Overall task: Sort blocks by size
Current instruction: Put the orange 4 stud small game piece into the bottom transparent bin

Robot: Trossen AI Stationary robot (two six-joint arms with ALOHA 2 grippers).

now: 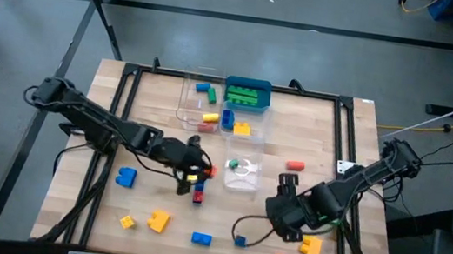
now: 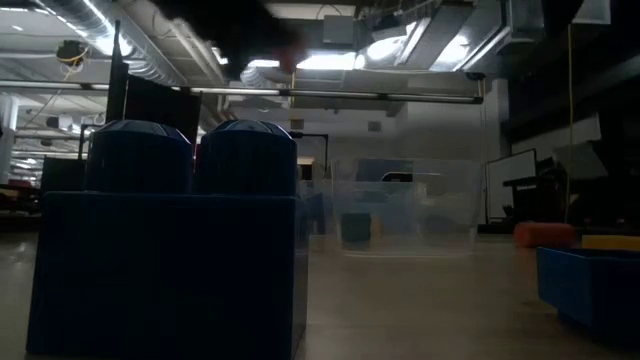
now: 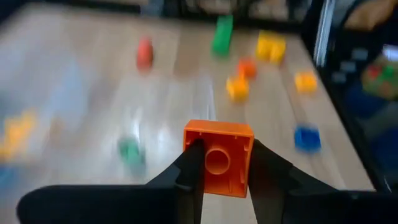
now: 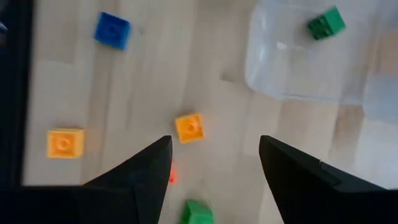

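Observation:
My left gripper (image 1: 200, 173) is shut on a small orange block (image 3: 217, 157) near the table's middle, beside a clear tub (image 1: 242, 175) that holds a small green block (image 4: 326, 22). My right gripper (image 1: 286, 184) is open and empty to the right of that tub, and its fingers (image 4: 134, 177) stand above a small orange block (image 4: 189, 127) on the table. Loose blocks lie about: blue (image 1: 126, 177), yellow (image 1: 159, 220), blue (image 1: 201, 239), red (image 1: 295, 165), yellow (image 1: 311, 246). My left gripper pinches the orange block by two opposite side walls (image 3: 194, 155) between its two fingers. The block's hollow underside (image 3: 216, 160) faces the wrist camera. The fingers come from the table's left, slanting down. The block appears lifted clear of the table.
Two more clear tubs (image 1: 200, 97) (image 1: 242, 126) with blocks and a teal tray (image 1: 248, 84) holding a green bar stand at the back middle. A red and a blue block (image 1: 197, 195) lie just below my left gripper. In the low view a blue block (image 2: 165, 250) fills the left foreground.

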